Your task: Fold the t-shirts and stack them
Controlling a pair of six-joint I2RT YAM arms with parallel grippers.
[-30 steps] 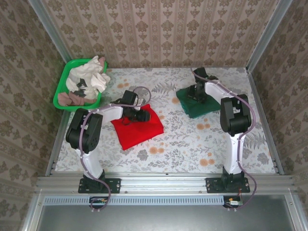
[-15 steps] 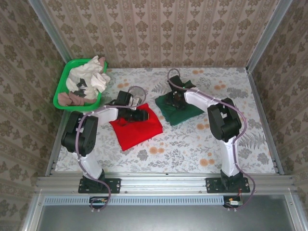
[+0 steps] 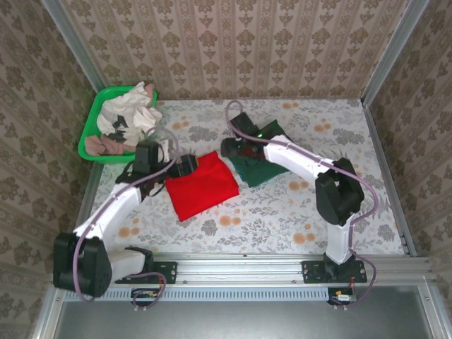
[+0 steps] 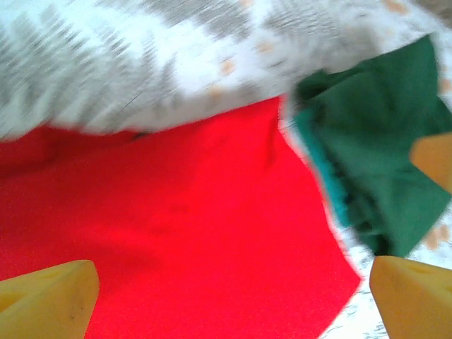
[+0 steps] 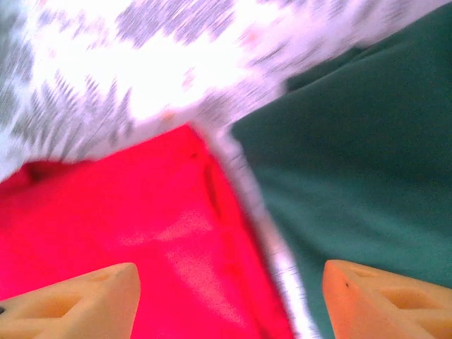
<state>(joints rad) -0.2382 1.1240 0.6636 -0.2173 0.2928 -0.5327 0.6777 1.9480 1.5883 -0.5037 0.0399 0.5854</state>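
Floral tabletop [image 3: 282,212]: red shirt [image 3: 201,185] just beside green shirt [image 3: 258,168]; left claw [image 4: 233,295], right claw [image 5: 227,304] both spread wide.

Overhead, wrist close-ups (shared red t-shirt [image 3: 202,185])

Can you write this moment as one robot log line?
left gripper: open over red shirt | right gripper: open above gap between shirts | green shirt: beside red, not stacked

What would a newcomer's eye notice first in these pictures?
A bright red t-shirt lies folded mid-table, with a dark green t-shirt just to its right, a thin strip of flowered table between them. A green basket of pale crumpled cloths stands at the far left corner.
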